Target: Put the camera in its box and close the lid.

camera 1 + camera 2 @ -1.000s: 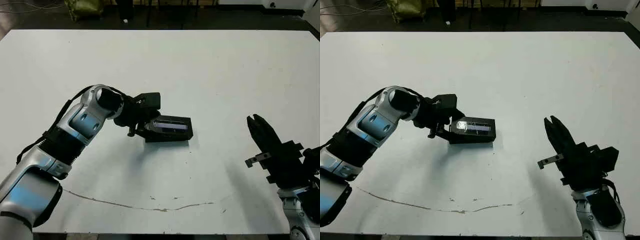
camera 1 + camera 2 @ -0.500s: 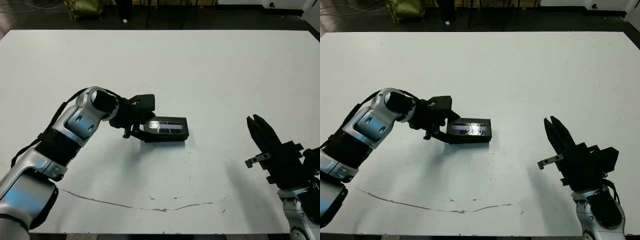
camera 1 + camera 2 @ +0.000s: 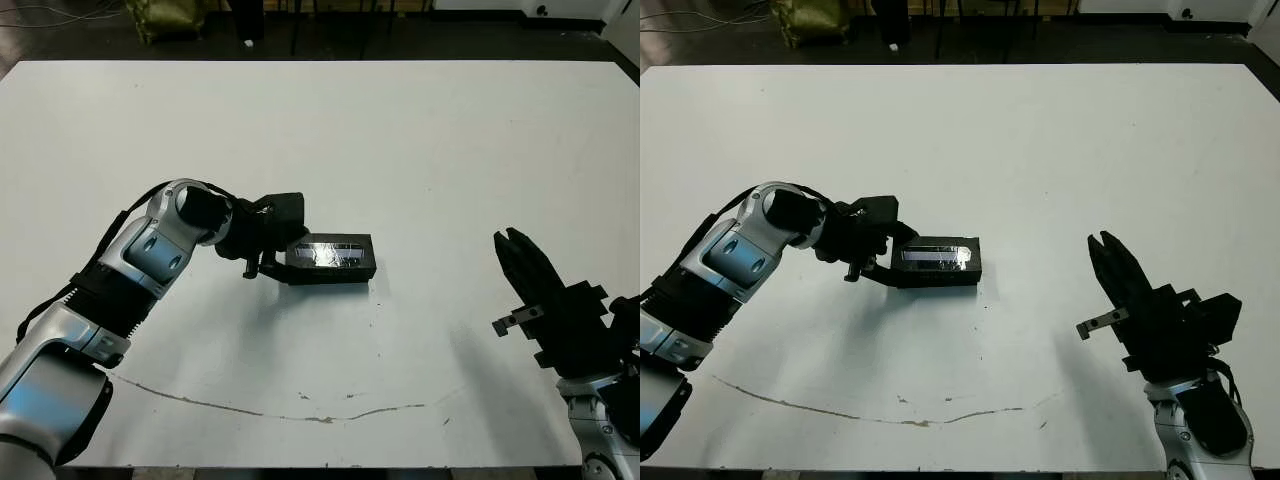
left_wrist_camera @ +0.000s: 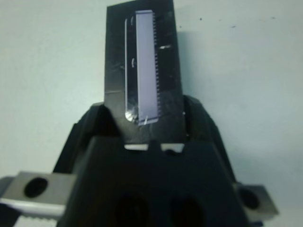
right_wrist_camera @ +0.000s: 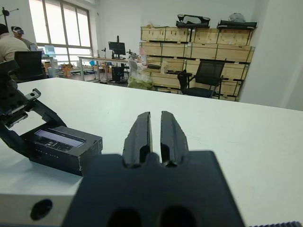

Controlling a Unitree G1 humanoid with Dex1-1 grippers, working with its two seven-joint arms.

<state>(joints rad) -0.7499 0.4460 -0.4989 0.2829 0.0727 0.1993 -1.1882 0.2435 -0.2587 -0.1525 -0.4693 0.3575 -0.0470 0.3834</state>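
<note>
Left claw (image 3: 275, 252) straddling lidded box (image 3: 331, 258), right claw (image 3: 1113, 266) closed, idle

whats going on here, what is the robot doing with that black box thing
The left hand is at the end of the closed black box, whose lid with the shiny window strip is already on top. Its fingers flank that end. The camera is not visible, presumably inside. The right hand is shut and raised off to the side, touching nothing.
</note>
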